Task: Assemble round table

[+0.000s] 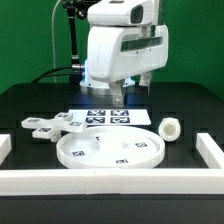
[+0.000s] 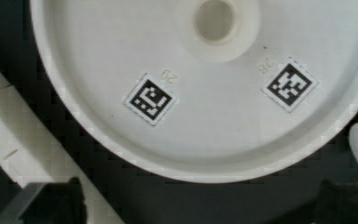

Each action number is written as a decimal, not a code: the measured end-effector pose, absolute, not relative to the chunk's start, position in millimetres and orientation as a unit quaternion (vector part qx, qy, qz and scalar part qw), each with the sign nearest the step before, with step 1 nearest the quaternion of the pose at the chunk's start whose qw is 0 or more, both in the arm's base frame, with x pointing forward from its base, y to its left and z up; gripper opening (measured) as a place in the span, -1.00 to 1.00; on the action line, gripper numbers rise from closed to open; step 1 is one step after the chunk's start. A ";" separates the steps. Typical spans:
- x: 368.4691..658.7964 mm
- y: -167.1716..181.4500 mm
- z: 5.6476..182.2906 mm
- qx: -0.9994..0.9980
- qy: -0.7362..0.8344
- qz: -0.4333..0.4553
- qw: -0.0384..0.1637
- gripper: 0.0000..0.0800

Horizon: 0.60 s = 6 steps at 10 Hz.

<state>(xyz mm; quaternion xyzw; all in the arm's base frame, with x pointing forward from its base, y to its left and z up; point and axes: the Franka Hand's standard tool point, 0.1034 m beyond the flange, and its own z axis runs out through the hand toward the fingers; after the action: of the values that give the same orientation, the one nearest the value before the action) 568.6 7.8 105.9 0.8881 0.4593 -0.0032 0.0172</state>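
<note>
The large white rimmed round plastic disc [image 1: 108, 150] lies flat near the centre of the black desk [image 1: 190, 110], probably to receive its leg. The pincer [image 1: 120, 98] hangs above its far side, spread wide, empty.

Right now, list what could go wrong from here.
1. The round disc is wide and flat. The open gripper can probably grasp only its rim or central hub, so it may slip or tilt.
2. The leg lies near the disc's rim on the exterior view's right. A shifted disc might set it rolling.
3. The cross-shaped foot sits close on the other side and could get bumped.
</note>
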 end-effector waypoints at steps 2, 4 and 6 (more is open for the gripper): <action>564.0 -2.8 93.5 0.884 0.467 -0.002 0.010 0.62; 551.6 -9.5 66.6 0.881 0.474 0.001 0.005 0.62; 546.0 -16.8 42.5 0.877 0.480 -0.003 -0.001 0.62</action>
<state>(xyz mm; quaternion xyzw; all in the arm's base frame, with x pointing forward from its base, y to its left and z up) 546.0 -16.8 42.5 0.8775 0.4796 -0.0027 -0.0012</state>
